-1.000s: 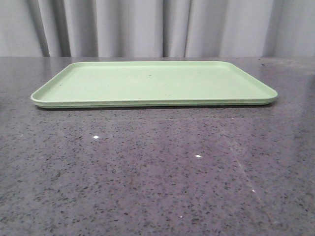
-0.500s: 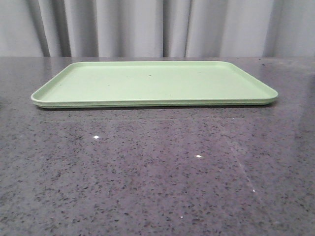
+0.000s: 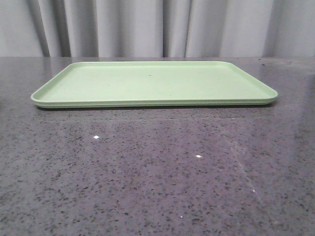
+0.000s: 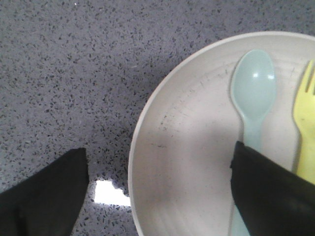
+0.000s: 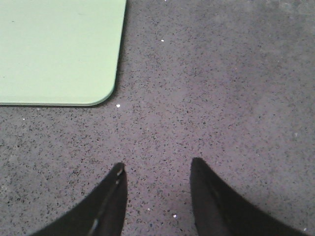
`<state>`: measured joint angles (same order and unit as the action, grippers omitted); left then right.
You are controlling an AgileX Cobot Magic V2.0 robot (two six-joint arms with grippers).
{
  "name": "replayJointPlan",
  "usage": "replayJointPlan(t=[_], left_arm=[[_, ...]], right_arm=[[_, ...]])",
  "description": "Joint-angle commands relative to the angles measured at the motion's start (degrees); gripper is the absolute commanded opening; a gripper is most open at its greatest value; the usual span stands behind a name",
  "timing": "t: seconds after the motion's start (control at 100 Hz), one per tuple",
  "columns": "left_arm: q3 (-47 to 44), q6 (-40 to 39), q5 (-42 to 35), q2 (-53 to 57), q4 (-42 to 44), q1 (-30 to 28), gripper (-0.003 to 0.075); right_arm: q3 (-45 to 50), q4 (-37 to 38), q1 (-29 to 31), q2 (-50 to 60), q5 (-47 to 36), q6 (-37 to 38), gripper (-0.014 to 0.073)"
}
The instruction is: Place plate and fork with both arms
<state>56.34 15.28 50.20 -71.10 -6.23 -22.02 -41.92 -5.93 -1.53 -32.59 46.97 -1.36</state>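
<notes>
Left tool (image 4: 157, 189) open, fingers (image 4: 42, 196) spread across the rim of the plate (image 4: 197, 147): one over bare desk (image 4: 74, 73), the other over the plate's inside. Plate sits on speckled grey desk, cream with faint dark scuffs. Pale blue-green spoon (image 4: 253, 93) lies in the plate, bowl up, handle running under the inner finger. Yellow fork (image 4: 306, 128) just beside the spoon, cut by frame edge, also partly covered by that finger. Bright glare patch on desk near the rim.
</notes>
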Motion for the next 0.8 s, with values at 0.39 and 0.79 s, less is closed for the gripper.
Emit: replayJointPlan(t=[0.39,0.79], left_arm=[[1.9,0.0,-5.7,-6.1,-2.1,-2.7,0.0575],[1.9,0.0,-6.5,-8.6,-3.7,-3.4,0.0564]], right_arm=[[-2.0,0.1,0.3,-0.7,-4.1,-0.2,0.0329],[-2.0,0.1,0.3,-0.7,-4.2,-0.2,0.0329]])
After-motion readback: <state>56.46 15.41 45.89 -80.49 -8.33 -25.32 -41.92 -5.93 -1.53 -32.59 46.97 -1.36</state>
